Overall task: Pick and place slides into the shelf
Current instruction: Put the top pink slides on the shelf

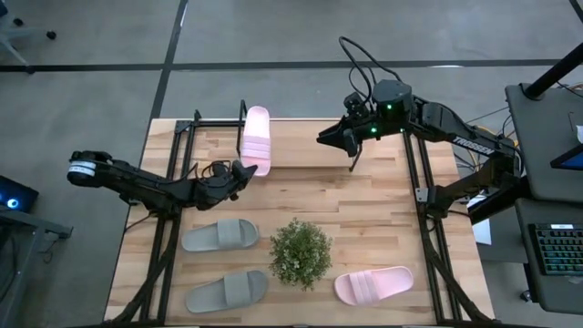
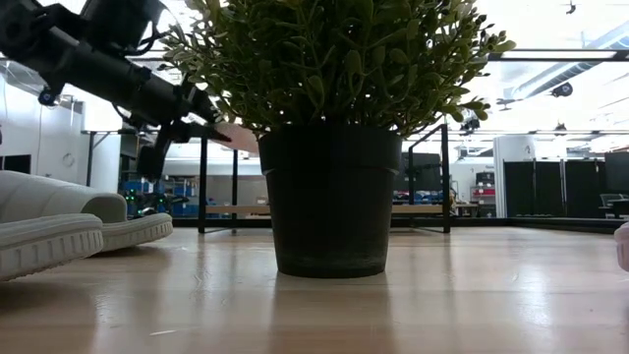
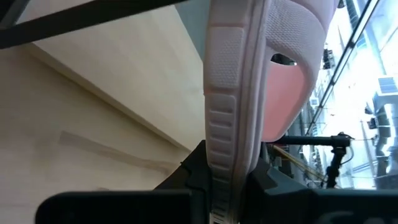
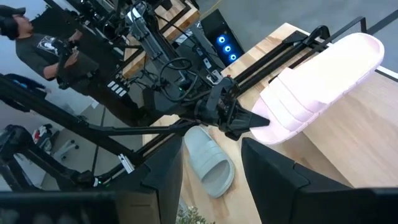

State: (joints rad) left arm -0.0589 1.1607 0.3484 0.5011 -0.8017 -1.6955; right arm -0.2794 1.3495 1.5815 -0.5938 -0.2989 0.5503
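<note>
My left gripper (image 1: pixel 244 173) is shut on a pale pink slide (image 1: pixel 256 138), which reaches from it over the shelf (image 1: pixel 193 128) at the table's far left. In the low view the gripper (image 2: pixel 211 130) and slide stand well above the shelf's board (image 2: pixel 236 208). My right gripper (image 1: pixel 350 151) hangs open high over the table's far right, nothing between its fingers (image 4: pixel 163 177). Two grey slides (image 1: pixel 220 235) (image 1: pixel 228 290) lie sole-down at the near left. A second pink slide (image 1: pixel 373 284) lies at the near right. My left gripper pinches the pink slide's sole at its strap end (image 3: pixel 229 163), one finger (image 3: pixel 186 180) on each face. The fingers come nearly level from the table's left side, across the slide's length. The slide juts out level, strap up (image 4: pixel 289 102); its near end is clear of the board.
A bushy green plant (image 1: pixel 300 252) in a dark pot (image 2: pixel 329 202) stands at the table's near middle, between the grey slides and the pink one. Black frame rails run down both table sides (image 1: pixel 428 237). A person (image 4: pixel 37 43) stands beyond the table's left.
</note>
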